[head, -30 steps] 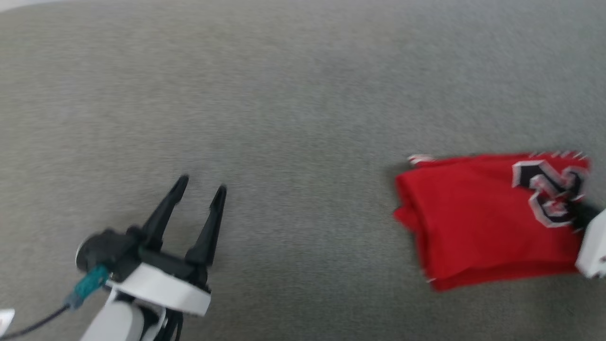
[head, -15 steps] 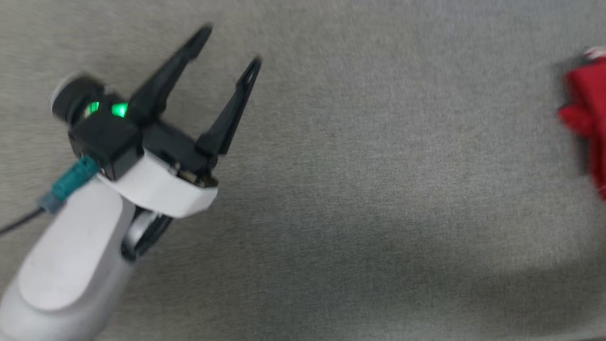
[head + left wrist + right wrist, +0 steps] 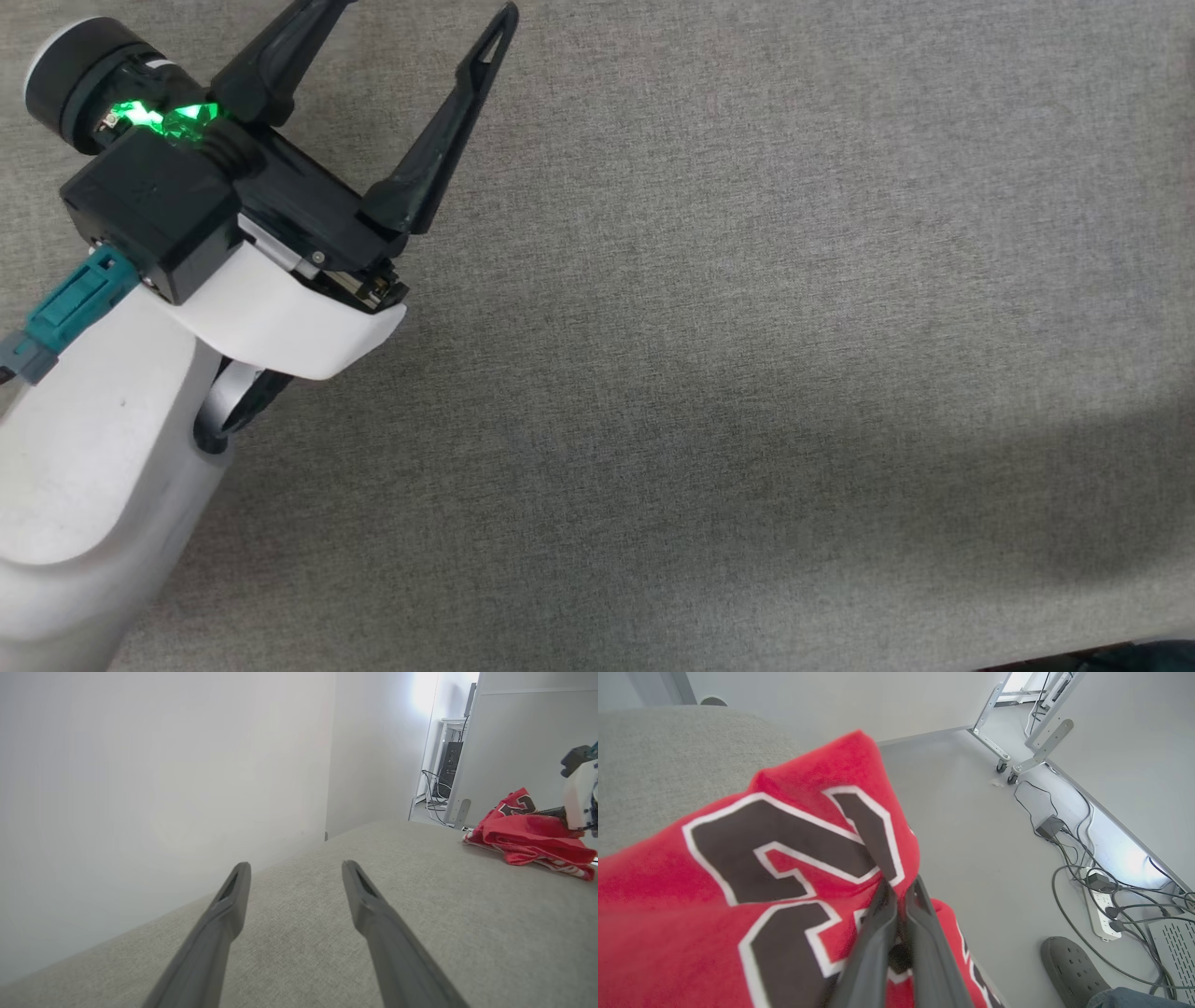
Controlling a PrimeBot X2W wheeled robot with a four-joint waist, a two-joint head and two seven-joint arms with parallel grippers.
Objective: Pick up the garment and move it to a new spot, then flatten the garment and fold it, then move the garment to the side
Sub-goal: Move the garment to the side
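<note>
My right tool (image 3: 901,887) was clamped on the red jersey (image 3: 738,858) beside its black numerals. The bundle sat at the counter (image 3: 668,756) edge, around two o'clock from my left tool (image 3: 294,865), whose fingers hung apart over bare grey fabric. It looked folded, so I judged only the move aside remained. Off the counter at four o'clock lay cables (image 3: 1069,858), a power strip (image 3: 1102,901) and a person's shoe (image 3: 1073,968), none in my path.

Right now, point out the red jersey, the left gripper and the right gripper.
red jersey (image 3: 523,835), left wrist view, on its folded red body.
left gripper (image 3: 295,865), left wrist view, midway between its open fingertips.
right gripper (image 3: 899,890), right wrist view, midway between the fingertips pinching the red jersey.
</note>
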